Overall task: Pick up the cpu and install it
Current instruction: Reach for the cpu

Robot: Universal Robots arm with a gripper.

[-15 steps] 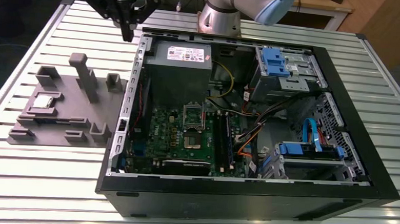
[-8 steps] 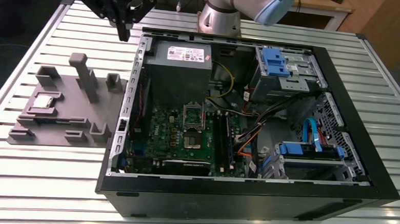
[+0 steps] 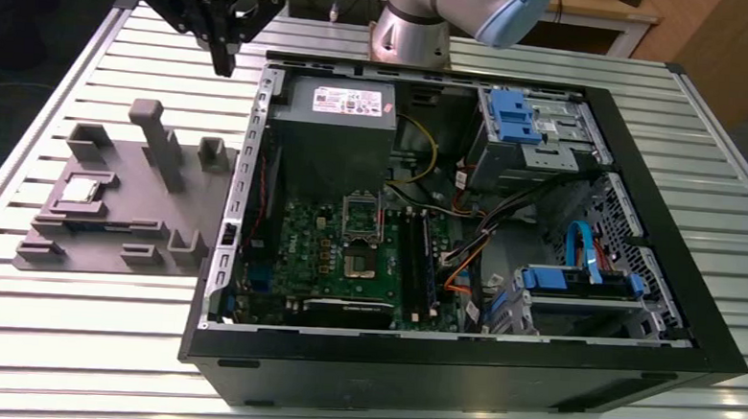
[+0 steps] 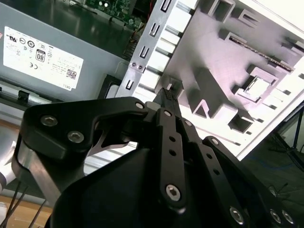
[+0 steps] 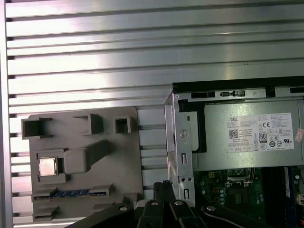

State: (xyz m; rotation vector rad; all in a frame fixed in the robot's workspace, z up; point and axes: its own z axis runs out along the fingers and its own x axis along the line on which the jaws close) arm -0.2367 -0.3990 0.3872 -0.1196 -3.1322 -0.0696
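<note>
Plainly, the tool [image 3: 221,59] hangs closed and empty, apart from the cpu [image 3: 83,190]. A grey fixture [image 3: 131,202] probably keeps it located.

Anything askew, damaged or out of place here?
Nothing stands out. The small square silvery cpu sits flat in its pocket on the grey plastic fixture tray, beside the open black computer case on the slatted metal table; the pincer hangs above the table, holding nothing.

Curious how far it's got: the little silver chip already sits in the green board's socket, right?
Not right. In the exterior view the cpu lies in the grey fixture outside the computer case, not in the motherboard socket.
</note>
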